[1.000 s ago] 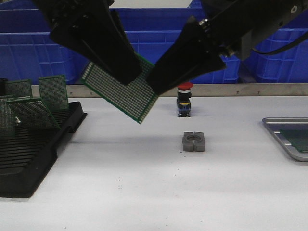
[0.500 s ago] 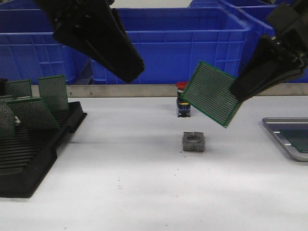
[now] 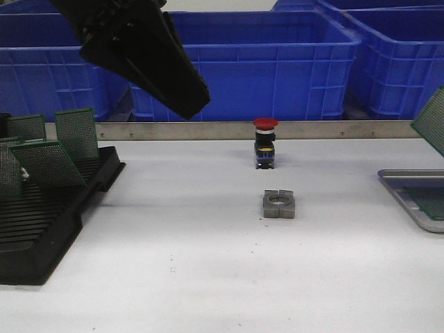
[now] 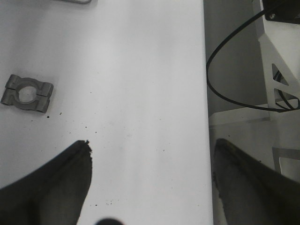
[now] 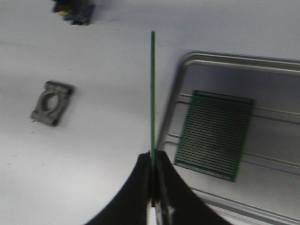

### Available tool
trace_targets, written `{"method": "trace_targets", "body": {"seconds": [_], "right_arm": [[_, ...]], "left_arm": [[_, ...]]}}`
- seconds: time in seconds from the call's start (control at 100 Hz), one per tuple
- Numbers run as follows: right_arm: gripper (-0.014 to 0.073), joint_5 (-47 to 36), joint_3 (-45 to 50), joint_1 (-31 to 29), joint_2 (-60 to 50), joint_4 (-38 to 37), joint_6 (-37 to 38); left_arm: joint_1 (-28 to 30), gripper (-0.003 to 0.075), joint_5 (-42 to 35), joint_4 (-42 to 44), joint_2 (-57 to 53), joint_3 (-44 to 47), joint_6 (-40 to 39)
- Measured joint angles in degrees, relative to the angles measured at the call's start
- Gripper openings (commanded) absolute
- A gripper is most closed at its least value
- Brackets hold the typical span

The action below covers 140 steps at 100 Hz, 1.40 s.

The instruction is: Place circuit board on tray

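In the right wrist view my right gripper point(image 5: 153, 157) is shut on the green circuit board point(image 5: 153, 93), seen edge-on and held upright over the near rim of the grey metal tray point(image 5: 220, 63). A second green board point(image 5: 215, 133) lies flat on the tray's ribbed floor. In the front view only a corner of the held circuit board point(image 3: 433, 123) shows at the right edge, above the tray point(image 3: 406, 189); the right gripper itself is out of that frame. My left gripper point(image 3: 186, 103) hangs high at the upper left; its wrist view shows it point(image 4: 152, 150) open and empty over bare table.
A black slotted rack point(image 3: 41, 229) holding several green boards stands at the left. Blue bins point(image 3: 263, 62) line the back. A red-capped push button point(image 3: 265, 144) and a grey metal clamp block point(image 3: 279, 204) sit mid-table. The table's edge point(image 4: 205, 117) runs under the left gripper.
My right gripper has carried the circuit board from the middle of the table rightward to the frame's right edge, over the tray. The left arm has barely moved.
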Motion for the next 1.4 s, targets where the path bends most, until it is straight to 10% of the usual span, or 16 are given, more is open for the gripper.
{"method": "trace_targets", "body": {"seconds": [0.22,0.44,0.54,0.78,1.04,1.4], "right_arm": [[-0.0004,-2.52,0.64,-3.72,2.84,0.0,0.0],[0.0498,-2.83,0.64,-3.91,4.16,0.0,0.0],[0.0596,-3.1,0.64,-3.94,4.16,0.0,0.0],[0.0531,-3.2,0.64,-4.04,3.28,0.0,0.0],[-0.0075,-0.78,0.64,-4.04,-2.09,0.1,0.0],[-0.006,-2.37,0.64,-0.03,-10.4,1.08,0.0]], "left_arm": [[0.0,0.0497,-0.1,0.0,0.0,0.0,0.0],[0.0,0.0497,-0.1,0.0,0.0,0.0,0.0],[0.0,0.0497,-0.1,0.0,0.0,0.0,0.0],[0.0,0.0402,-0.1,0.1,0.0,0.0,-1.52],[0.0,0.0022,-0.1,2.5,-0.44,0.0,-7.91],[0.0,-0.0017,-3.58,8.88,-10.53,0.99,-12.48]]}}
